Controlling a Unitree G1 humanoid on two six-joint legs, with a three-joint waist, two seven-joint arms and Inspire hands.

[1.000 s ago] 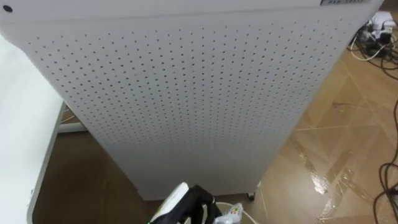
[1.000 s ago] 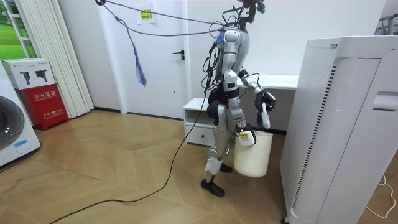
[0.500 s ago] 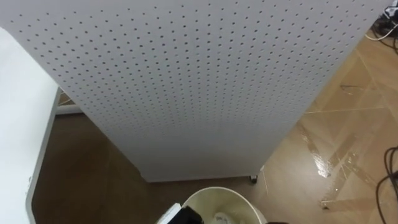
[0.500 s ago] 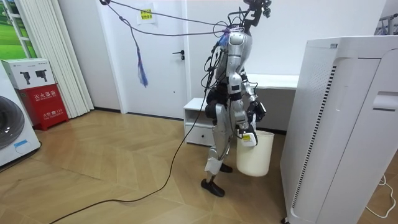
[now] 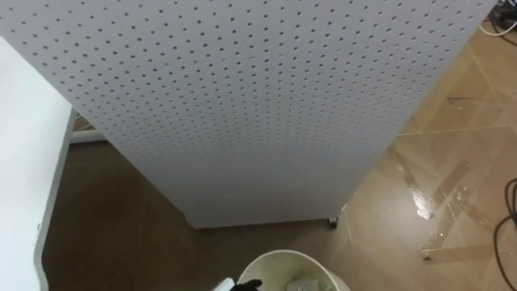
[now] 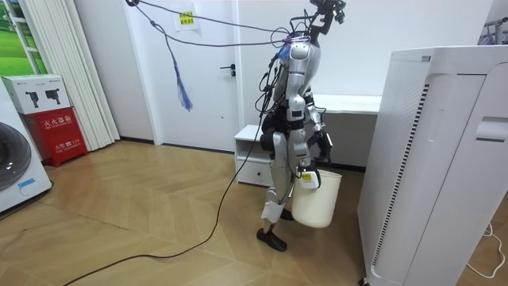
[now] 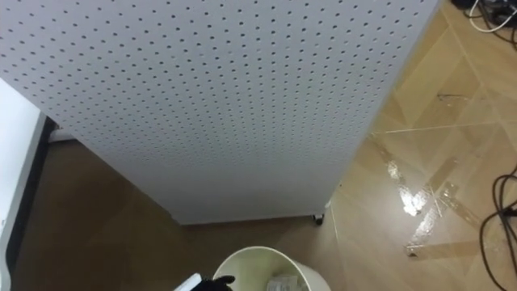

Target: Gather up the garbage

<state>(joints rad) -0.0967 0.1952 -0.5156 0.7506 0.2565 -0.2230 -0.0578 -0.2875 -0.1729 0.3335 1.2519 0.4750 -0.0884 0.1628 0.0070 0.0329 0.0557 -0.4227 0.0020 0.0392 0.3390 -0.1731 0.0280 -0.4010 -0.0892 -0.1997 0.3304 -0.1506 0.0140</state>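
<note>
Head cam, left edge: white surface, with a dark strip of floor beside it. Centre: big white perforated cabinet, close in front of the robot, one caster showing at its lower corner. Below it, at the bottom edge: cream bin, mouth up. Left hand sits at the bin's left rim. Just a dark tip is visible, so can't tell if the fingers are apart or curled. Garbage: a pale crumpled piece lying inside the bin, right of that hand. Right of the cabinet: wood floor with glossy strips on it. Room view: robot stands upright in front of the surface, facing the cabinet. Right hand is clamped on the bin's rim, and the bin hangs tilted, off the floor.
</note>
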